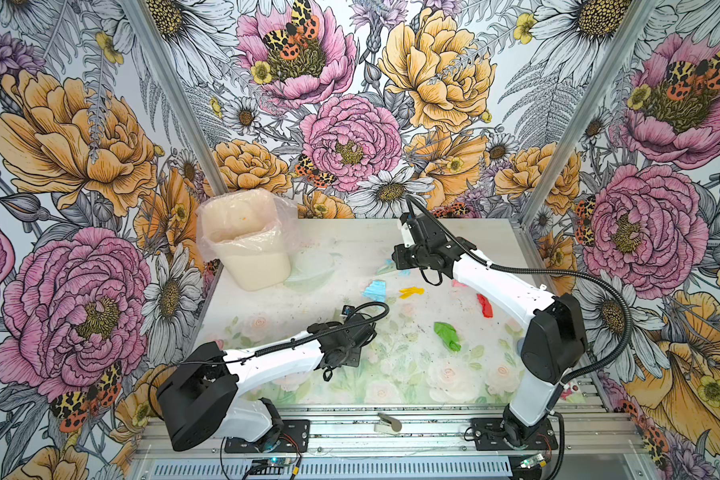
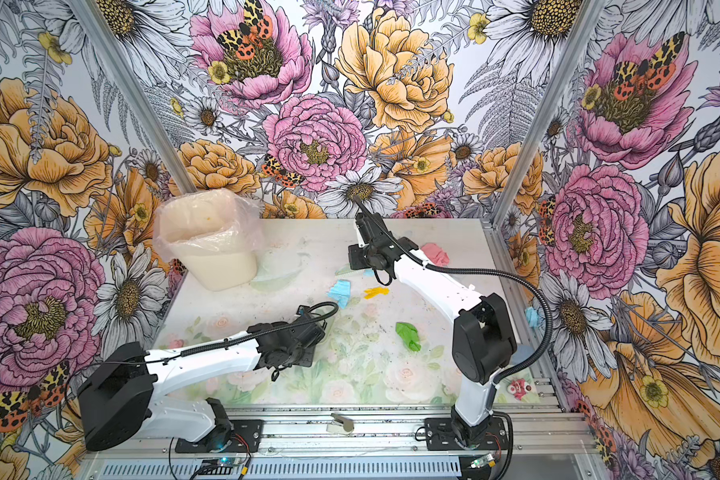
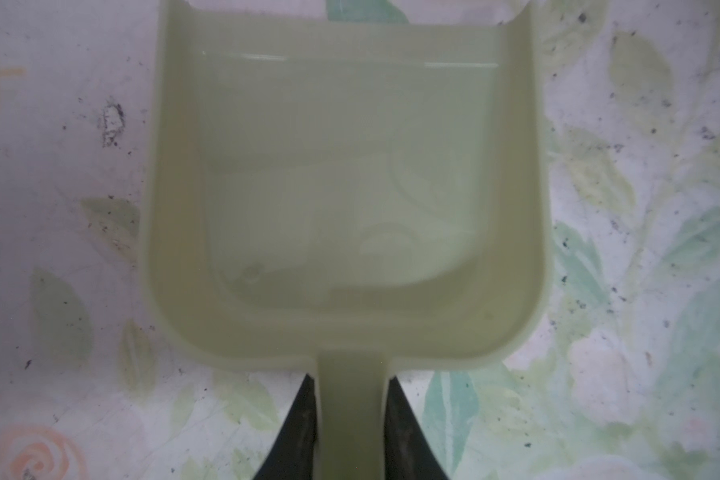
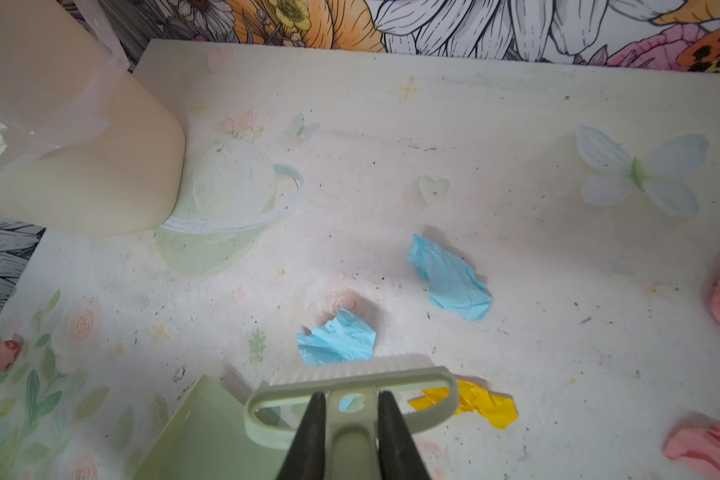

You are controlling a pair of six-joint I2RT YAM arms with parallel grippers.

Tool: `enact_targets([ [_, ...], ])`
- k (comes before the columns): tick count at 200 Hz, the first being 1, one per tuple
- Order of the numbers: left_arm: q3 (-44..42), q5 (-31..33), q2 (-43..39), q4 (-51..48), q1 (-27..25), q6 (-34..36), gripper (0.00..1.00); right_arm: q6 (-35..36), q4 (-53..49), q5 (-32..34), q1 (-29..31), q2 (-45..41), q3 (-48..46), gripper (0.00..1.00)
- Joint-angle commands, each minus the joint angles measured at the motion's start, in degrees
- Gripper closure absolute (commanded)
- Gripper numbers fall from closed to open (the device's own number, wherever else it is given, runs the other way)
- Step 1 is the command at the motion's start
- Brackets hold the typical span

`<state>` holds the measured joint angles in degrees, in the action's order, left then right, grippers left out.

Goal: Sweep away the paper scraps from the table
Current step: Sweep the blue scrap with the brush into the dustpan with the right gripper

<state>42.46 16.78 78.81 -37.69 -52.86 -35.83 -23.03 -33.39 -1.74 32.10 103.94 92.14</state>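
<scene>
My left gripper point(image 3: 352, 378) is shut on the handle of the pale green dustpan point(image 3: 350, 187), which lies empty on the table point(image 1: 350, 237). My right gripper point(image 4: 350, 395) is shut on the handle of the green brush point(image 4: 350, 380). Its bristles hover near a light blue scrap point(image 4: 335, 338), with the dustpan's edge point(image 4: 192, 436) close beside. More paper scraps lie around: light blue point(image 1: 375, 289), yellow point(image 1: 411, 292), red point(image 1: 485, 305), green point(image 1: 447, 336) and pink point(image 2: 434, 253). In both top views the wrists hide the jaws.
A cream bin point(image 1: 246, 245) with a clear plastic liner stands at the table's back left corner. Flowered walls close in three sides. A small pale object point(image 1: 387, 424) lies on the front rail. A blue wad point(image 2: 533, 318) sits at the right edge.
</scene>
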Motion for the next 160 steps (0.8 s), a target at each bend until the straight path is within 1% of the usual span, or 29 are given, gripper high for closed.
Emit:
enact_targets([
  [1, 2.1, 1.4, 1.4, 1.5, -0.9, 1.2, 1.00, -3.6, 1.7, 4.4, 0.9, 3.8, 2.7, 1.00],
  [32, 3.4, 1.6, 4.1, 1.7, -1.5, 1.4, 1.00, -6.3, 2.8, 5.5, 2.1, 7.0, 4.3, 1.00],
  [58, 4.2, 1.6, 6.0, 1.8, -1.7, 1.7, 1.00, -6.6, 2.7, 5.3, 3.1, 7.8, 4.0, 1.00],
  [109, 5.9, 1.7, 7.8, 2.3, -2.2, 1.9, 1.00, -7.0, 2.7, 5.3, 4.9, 6.0, -0.2, 1.00],
  [160, 6.2, 1.3, 9.4, 3.1, -2.3, 1.7, 1.00, -8.3, 2.7, 3.7, 6.2, 4.0, -4.4, 1.00],
])
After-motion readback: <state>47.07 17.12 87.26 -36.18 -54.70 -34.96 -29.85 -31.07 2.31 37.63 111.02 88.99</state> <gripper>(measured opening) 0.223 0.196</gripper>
